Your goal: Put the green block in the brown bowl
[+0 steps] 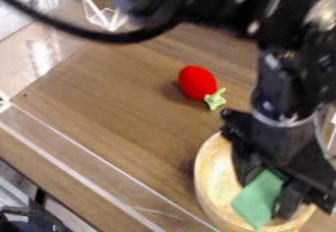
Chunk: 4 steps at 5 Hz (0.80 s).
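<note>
Single view, looking steeply down over table, fairly near.

Green block, pale brown bowl (strawberry toy red)

One bowl, one block, one strawberry

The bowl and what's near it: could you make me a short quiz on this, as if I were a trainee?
1. Which material does the brown bowl appear to be made of?
2. True or false: the red strawberry toy lies inside the bowl.
3. Fill in the blank: the block between the robot's fingers, seen over the bowl, is coloured ____.

Key: 1. Wood. 2. False; it lies on the table, outside the bowl. 3. Green; that is the green block.
</note>
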Each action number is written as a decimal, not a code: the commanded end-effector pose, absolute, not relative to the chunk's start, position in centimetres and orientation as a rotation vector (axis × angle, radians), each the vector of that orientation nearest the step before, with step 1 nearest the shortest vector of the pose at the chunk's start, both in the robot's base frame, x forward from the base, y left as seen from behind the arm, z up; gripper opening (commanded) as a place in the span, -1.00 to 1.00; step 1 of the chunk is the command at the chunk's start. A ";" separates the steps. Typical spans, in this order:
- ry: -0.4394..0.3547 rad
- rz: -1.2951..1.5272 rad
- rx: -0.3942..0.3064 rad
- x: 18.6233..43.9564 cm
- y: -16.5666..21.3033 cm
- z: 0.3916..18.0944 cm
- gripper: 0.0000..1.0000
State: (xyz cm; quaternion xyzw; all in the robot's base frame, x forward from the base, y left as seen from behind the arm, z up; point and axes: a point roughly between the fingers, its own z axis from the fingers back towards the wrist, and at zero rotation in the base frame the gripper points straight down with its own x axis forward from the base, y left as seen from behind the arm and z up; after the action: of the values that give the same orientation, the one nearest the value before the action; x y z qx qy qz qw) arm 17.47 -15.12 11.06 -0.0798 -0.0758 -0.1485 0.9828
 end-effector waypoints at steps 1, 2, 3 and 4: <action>-0.202 -0.304 -0.164 17.7 -15.6 13.2 -1.00; -0.191 -0.272 -0.143 18.6 -14.3 13.4 1.00; -0.183 -0.261 -0.132 19.3 -12.9 13.3 1.00; -0.169 -0.262 -0.120 20.0 -11.7 13.1 1.00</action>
State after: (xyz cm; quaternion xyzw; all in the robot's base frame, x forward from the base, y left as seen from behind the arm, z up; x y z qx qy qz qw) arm 19.19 -11.27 11.90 -0.0516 -0.0618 -0.1285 0.9884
